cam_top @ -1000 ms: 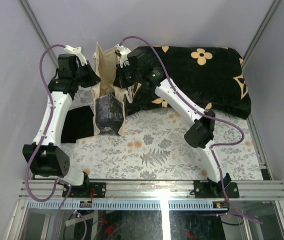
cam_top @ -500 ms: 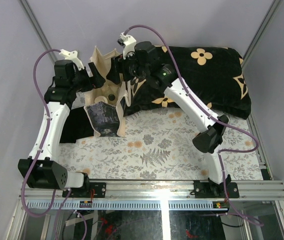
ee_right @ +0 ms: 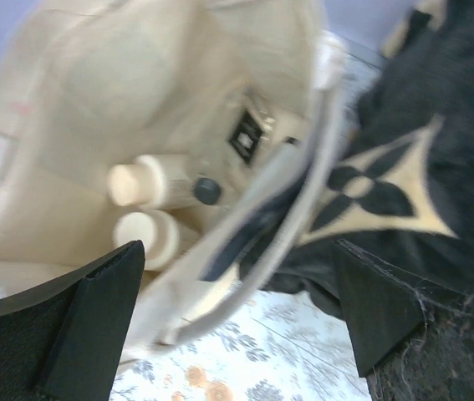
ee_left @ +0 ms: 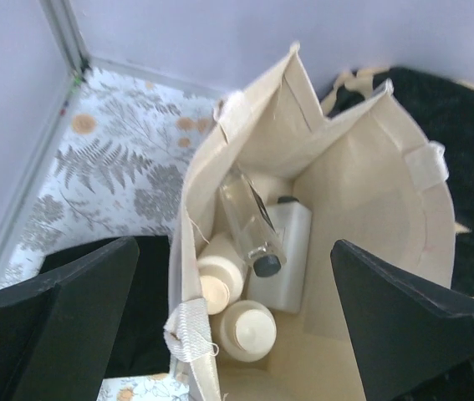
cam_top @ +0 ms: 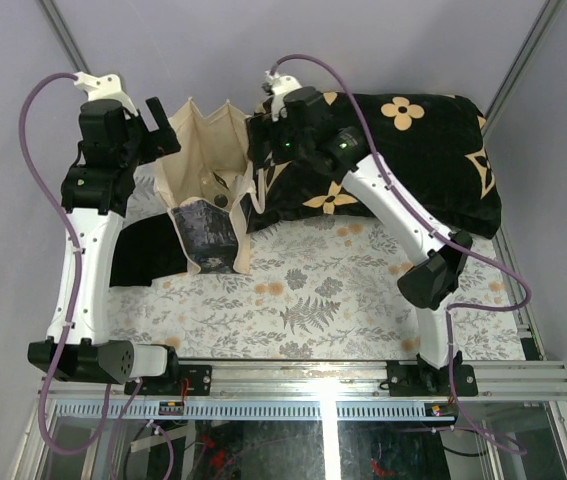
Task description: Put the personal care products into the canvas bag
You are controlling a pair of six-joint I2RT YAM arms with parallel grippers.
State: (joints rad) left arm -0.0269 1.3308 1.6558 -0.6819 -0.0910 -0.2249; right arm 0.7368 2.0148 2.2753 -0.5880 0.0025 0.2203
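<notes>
We see a cream canvas bag [cam_top: 203, 140] with a dark printed panel [cam_top: 210, 232] on its near face. Inside are two beige bottles [ee_left: 247, 328], a white bottle [ee_left: 287, 242] and a pale bottle [ee_left: 245, 219] (both dark-capped). To its right is a black cushion [cam_top: 413, 160] with tan flowers, to its left a plain black cloth [cam_top: 148, 250]. The tablecloth [cam_top: 313, 310] shows grey ferns and orange blossoms.

Cream canvas bag [cam_top: 203, 140] upright, mouth open, four small bottles [ee_left: 285, 251] lying inside

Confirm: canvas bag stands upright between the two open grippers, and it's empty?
Not empty: the left wrist view shows four bottles in the canvas bag, two beige-capped, one white, one clear with a dark cap. Otherwise right: it stands upright between the open left gripper and right gripper.
</notes>
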